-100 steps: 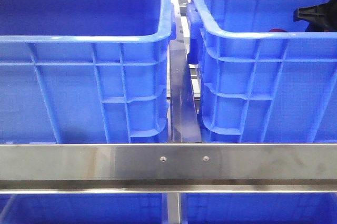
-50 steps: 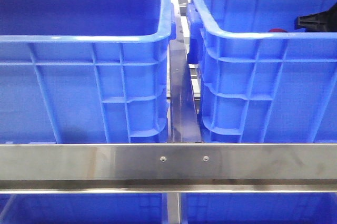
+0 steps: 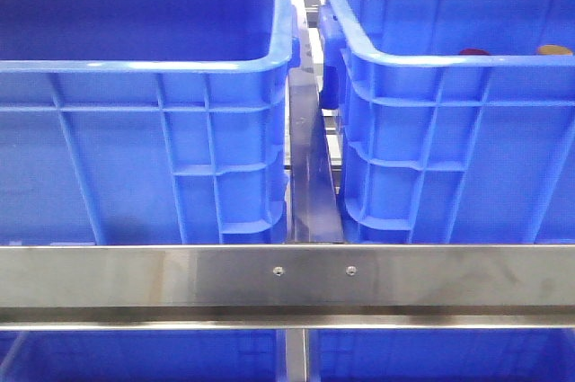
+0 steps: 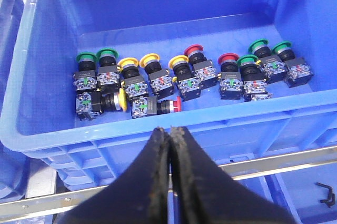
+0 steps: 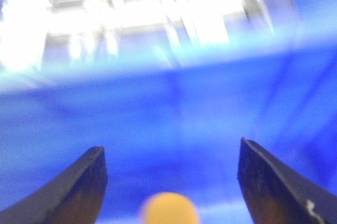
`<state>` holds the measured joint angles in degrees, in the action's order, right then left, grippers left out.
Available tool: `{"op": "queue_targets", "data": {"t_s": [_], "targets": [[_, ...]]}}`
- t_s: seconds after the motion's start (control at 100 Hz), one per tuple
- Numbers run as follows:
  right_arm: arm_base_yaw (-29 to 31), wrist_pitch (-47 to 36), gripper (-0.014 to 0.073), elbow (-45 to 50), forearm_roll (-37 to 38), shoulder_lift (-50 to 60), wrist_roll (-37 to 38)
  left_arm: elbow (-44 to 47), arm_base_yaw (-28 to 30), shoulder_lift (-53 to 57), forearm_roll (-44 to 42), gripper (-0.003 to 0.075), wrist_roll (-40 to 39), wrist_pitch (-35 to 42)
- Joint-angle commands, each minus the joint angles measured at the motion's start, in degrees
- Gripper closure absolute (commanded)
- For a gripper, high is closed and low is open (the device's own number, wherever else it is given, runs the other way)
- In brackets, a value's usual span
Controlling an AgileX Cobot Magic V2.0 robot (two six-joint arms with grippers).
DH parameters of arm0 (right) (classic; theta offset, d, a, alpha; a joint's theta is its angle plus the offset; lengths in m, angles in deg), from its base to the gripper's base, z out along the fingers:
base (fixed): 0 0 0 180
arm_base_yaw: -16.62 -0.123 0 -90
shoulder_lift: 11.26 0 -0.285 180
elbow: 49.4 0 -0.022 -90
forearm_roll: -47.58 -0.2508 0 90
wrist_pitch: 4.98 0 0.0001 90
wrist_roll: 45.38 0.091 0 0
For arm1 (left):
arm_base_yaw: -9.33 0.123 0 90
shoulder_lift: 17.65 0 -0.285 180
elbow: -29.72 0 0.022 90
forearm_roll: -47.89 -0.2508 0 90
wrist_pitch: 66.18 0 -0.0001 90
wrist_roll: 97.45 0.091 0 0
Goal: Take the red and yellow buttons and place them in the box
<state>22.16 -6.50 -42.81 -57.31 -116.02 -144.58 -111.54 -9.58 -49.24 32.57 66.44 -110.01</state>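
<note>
Red button (image 3: 474, 51) and yellow button (image 3: 554, 49) sit inside the right box (image 3: 431, 130), their domes just peeking over its near rim, the yellow one at 3 o'clock from the red. Right end effector (image 5: 168, 176) is spread wide, released, above the blurred yellow dome. Left end effector (image 4: 169, 145) is clenched with nothing between its fingers, hovering over a crate of mixed pushbuttons (image 4: 174, 76).

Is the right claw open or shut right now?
Open. In the right wrist view the right claw has its fingers spread wide apart, with the yellow button lying blurred between them, ungripped.
</note>
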Motion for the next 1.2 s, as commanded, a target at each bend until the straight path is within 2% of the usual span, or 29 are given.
{"op": "queue_targets", "data": {"t_s": [0.0, 0.68, 1.03, 1.1, 1.19], "targets": [[0.4, 2.8, 0.0052, 0.9, -3.0, 7.3, -0.8, -1.5, -0.4, -0.5, -0.2, 0.0739, -0.1, 3.8], [0.4, 8.4, 0.0053, 35.4, -3.0, 50.0, -0.8, -1.5, -0.4, -0.5, -0.2, 0.0739, -0.1, 3.8], [0.4, 10.8, 0.0057, 44.6, -3.0, 67.5, -0.8, -1.5, -0.4, -0.5, -0.2, 0.0739, -0.1, 3.8], [0.4, 11.5, 0.0091, 45.5, -3.0, 69.4, -0.8, -1.5, -0.4, -0.5, -0.2, 0.0739, -0.1, 3.8], [0.4, 12.5, 0.0201, 45.7, -3.0, 70.7, -0.8, -1.5, -0.4, -0.5, -0.2, 0.0739, -0.1, 3.8]]}}
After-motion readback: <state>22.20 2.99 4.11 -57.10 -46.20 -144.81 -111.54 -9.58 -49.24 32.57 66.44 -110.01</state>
